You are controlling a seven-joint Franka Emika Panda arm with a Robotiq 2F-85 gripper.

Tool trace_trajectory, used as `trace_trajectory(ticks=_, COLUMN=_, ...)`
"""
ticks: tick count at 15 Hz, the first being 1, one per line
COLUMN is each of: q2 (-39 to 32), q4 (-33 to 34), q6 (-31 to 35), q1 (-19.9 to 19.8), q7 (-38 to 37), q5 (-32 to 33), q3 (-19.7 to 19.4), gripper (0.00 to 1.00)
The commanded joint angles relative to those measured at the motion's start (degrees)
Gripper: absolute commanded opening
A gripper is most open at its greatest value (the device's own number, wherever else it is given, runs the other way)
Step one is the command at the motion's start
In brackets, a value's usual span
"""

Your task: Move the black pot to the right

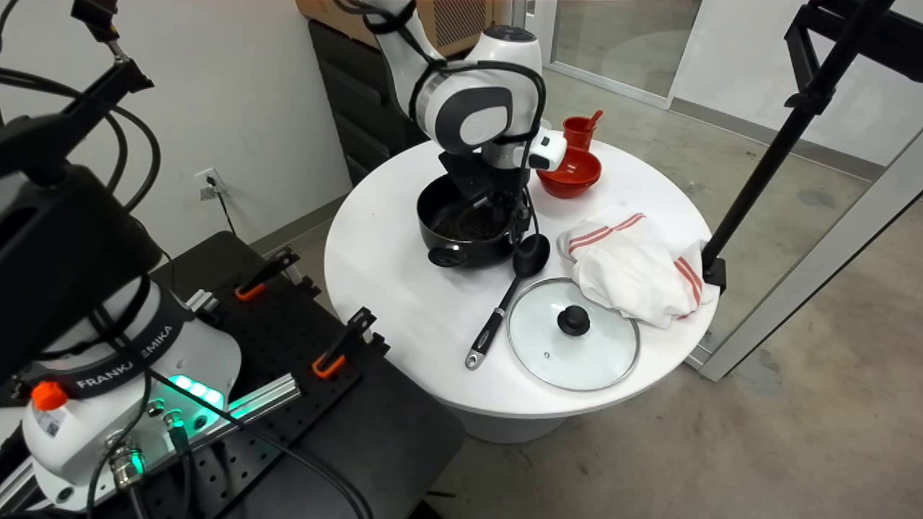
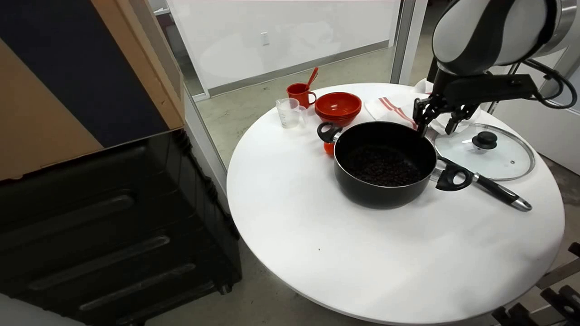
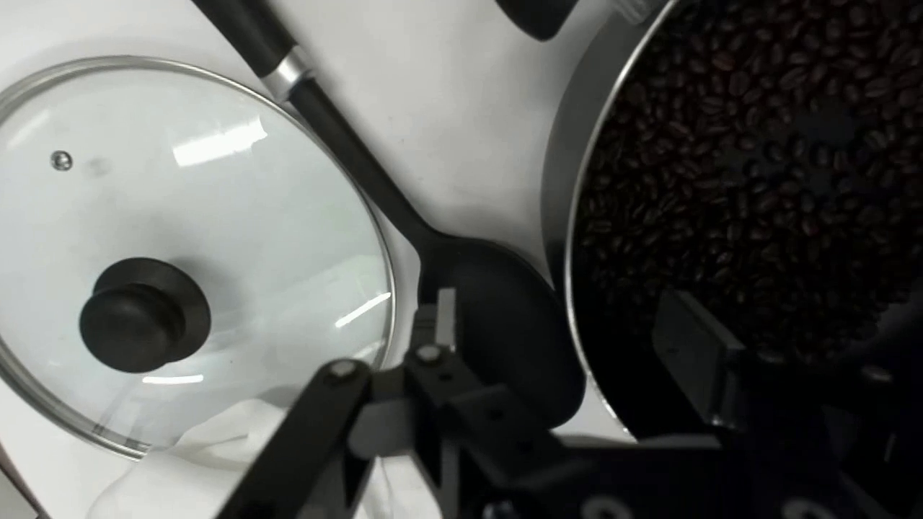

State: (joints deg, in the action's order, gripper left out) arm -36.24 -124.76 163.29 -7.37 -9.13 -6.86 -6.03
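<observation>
The black pot (image 1: 461, 252) stands upright on the white round table and holds dark beans. It also shows in an exterior view (image 2: 380, 195) with both side handles, and partly in the wrist view (image 3: 559, 194). My gripper (image 3: 562, 317) is open and empty, pointing down at the pot's rim. In the wrist view the rim runs between the two fingers: one over the pot's inside, one outside over the head of the black spoon (image 3: 497, 310). In an exterior view the gripper (image 2: 436, 129) is at the pot's far edge. I cannot tell whether the fingertips reach below the rim.
The glass lid (image 1: 577, 353) lies beside the spoon. A white towel with red stripes (image 1: 627, 267) lies past it. Red bowls (image 2: 337, 106), a red mug (image 2: 299, 94) and a clear measuring cup (image 2: 288, 113) stand behind the pot. A small orange-red object (image 2: 329, 148) sits near a handle.
</observation>
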Motion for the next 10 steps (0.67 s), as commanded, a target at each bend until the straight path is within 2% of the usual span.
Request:
trace_trajectory(ticks=1, q2=7.1, q4=-2.6, q6=-6.1, q1=-0.1, q7=4.2, q5=0.3, q3=2.9, gripper=0.99)
trace_trajectory(ticks=8, q2=20.2, q4=-3.0, q6=-20.8, q1=5.2, q7=6.6, q5=4.1, q3=5.0, gripper=1.00)
trace_trajectory(ticks=9, q2=16.2, q4=-1.3, q6=-17.8, q1=4.5, q7=5.7, q5=2.7, q3=4.6, gripper=1.00)
trace_trajectory(ticks=10, q2=17.8, q4=-1.3, q6=-19.4, q1=5.1, q7=5.7, q5=3.0, q3=4.8, gripper=1.00)
